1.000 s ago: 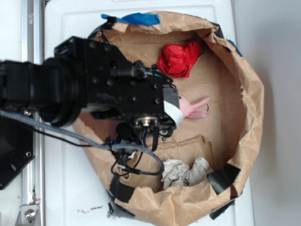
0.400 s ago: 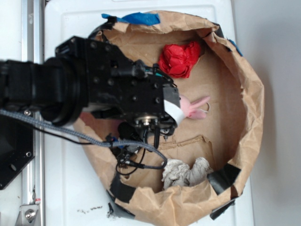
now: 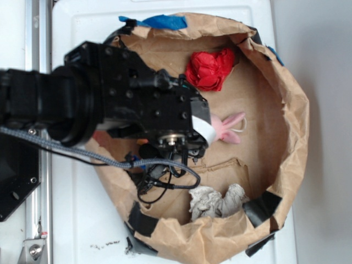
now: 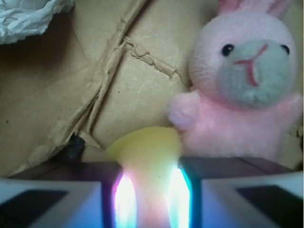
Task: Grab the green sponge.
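Note:
In the wrist view the green sponge, a pale yellow foam block, is squeezed between my two fingers, its rounded end sticking out past them. My gripper is shut on it. The pink plush bunny lies right beside the sponge on the right, touching it. In the exterior view the arm's black body covers the sponge; my gripper sits over the brown paper floor, just left of the bunny.
A brown paper bag with raised crumpled walls rings the work area. A red cloth wad lies at the back, a grey-white crumpled cloth at the front. A torn cardboard fold runs across the floor. Cables hang under the arm.
The bunny has shifted slightly right and down and turned a little. The cables under the arm have moved up a little. The arm stays in nearly the same place.

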You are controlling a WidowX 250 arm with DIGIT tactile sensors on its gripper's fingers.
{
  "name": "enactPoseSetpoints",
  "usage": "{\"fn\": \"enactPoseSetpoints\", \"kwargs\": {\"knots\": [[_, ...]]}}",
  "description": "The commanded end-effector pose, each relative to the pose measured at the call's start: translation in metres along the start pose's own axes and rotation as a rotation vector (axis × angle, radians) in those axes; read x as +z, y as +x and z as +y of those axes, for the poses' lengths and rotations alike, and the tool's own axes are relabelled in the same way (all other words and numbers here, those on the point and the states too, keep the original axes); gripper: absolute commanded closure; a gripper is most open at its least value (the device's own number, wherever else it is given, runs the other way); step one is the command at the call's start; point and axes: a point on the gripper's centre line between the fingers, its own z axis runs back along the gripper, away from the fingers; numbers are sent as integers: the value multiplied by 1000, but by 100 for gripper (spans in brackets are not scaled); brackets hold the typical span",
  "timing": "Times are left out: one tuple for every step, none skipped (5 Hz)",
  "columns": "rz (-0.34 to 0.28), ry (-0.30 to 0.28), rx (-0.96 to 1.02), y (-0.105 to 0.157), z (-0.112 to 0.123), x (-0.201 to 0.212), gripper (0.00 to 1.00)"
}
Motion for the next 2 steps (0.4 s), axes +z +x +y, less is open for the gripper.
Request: {"fn": "enactPoseSetpoints", "kwargs": {"knots": [[-48,7,-4,7,8,14,100],[-50,3,0,8,8,15,100]]}}
